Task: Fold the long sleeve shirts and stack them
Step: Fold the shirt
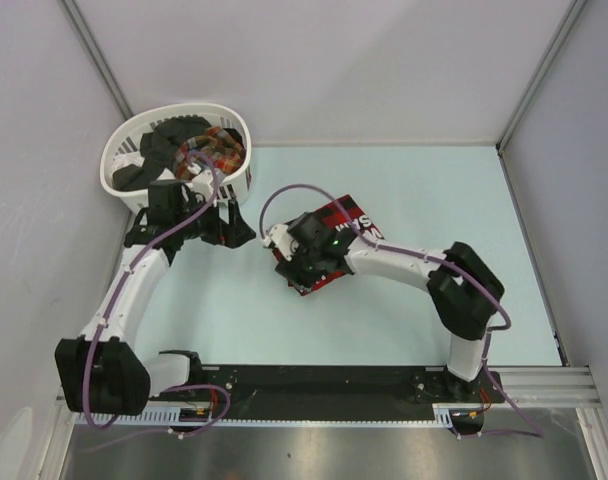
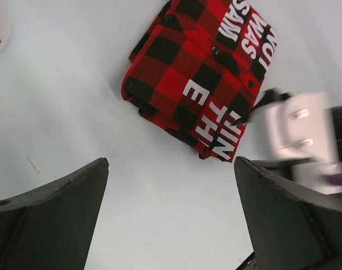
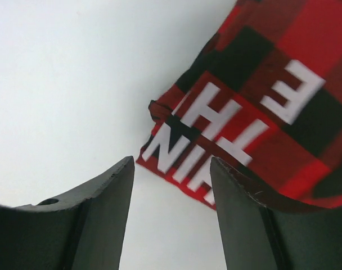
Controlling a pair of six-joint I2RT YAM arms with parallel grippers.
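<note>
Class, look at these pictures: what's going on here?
Shirt folding is under way. A red-and-black checked shirt lies folded on the table. The right gripper hovers open over its edge, holding nothing. The left gripper, also open and empty, is near the white basket, where more clothes wait.

The folded flannel shirt (image 2: 199, 79) has large red-and-black checks, bold white block letters and small dark buttons. The tabletop (image 1: 404, 190) is pale blue-green. The slatted basket (image 1: 121, 155) is white; inside lie black cloth (image 1: 162, 148) and a finer plaid shirt (image 1: 212, 150) in red, yellow and dark tones. The left arm (image 1: 134, 285) and right arm (image 1: 389, 262) are white with black joints and purple cables (image 1: 304, 187). The left pincer (image 2: 171, 163) and right pincer (image 3: 171, 163) have dark grey fingers.
</note>
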